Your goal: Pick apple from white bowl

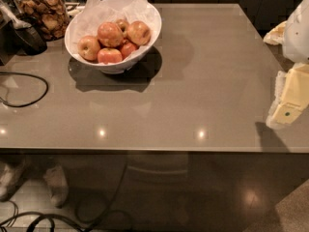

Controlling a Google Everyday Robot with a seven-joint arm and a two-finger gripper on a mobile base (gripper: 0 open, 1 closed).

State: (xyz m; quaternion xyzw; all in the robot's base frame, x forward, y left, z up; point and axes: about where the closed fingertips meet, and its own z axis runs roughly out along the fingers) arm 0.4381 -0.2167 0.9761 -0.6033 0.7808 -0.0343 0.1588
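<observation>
Camera view: looks down on a grey table (193, 81); the white bowl (116, 67) stands left of centre near the far edge and the gripper (288, 100) hangs at the right edge, well apart from it.
Gripper state: fully open; nothing shows in its hold.
Apple position: the apple (110, 34) sits high in the middle of the heap inside the white bowl, on top of the other fruit.
Apple look: round, red-orange with pale yellowish streaks and a soft shine on top; it looks the largest of the pile.
Neighbours: a yellower apple (89, 47) touches it on the left, a red apple (109, 55) lies just in front, and another apple (139, 32) sits to its right.
Bowl lining: crinkled white paper (96, 6) rises above the far rim.
Step in hand: my reading is the approach, with the whole reach across the table not yet made.
Doing it well: come down from above onto the top apple, straddle its widest part, and keep clear of the paper and the rim.
Nearby: a glass jar (46, 11) of brown snacks stands just left of the bowl, and a black cable (29, 98) loops on the table; the reach should avoid both.
</observation>
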